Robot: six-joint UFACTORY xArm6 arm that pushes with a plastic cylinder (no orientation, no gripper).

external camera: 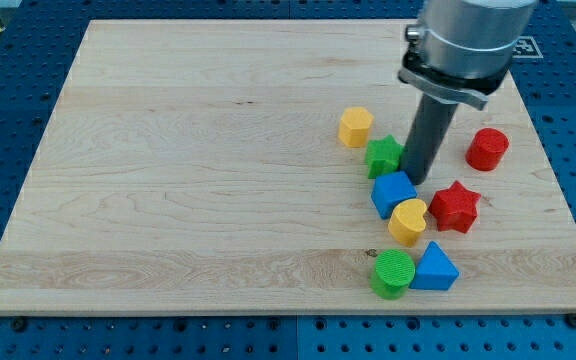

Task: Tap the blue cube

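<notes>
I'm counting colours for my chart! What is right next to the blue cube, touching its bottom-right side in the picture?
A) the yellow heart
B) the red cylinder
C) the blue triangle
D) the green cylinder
A: the yellow heart sits pressed against the blue cube on its lower right, while my tip stands just above the cube's upper-right edge.

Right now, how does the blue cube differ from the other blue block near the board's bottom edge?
The blue cube is boxy with a flat top; the blue triangle is a wedge rising to a point. The cube sits right at my tip, on its lower left; the triangle lies well below it. The cube touches the yellow heart; the triangle sits against the green cylinder. Both are the same blue.
</notes>
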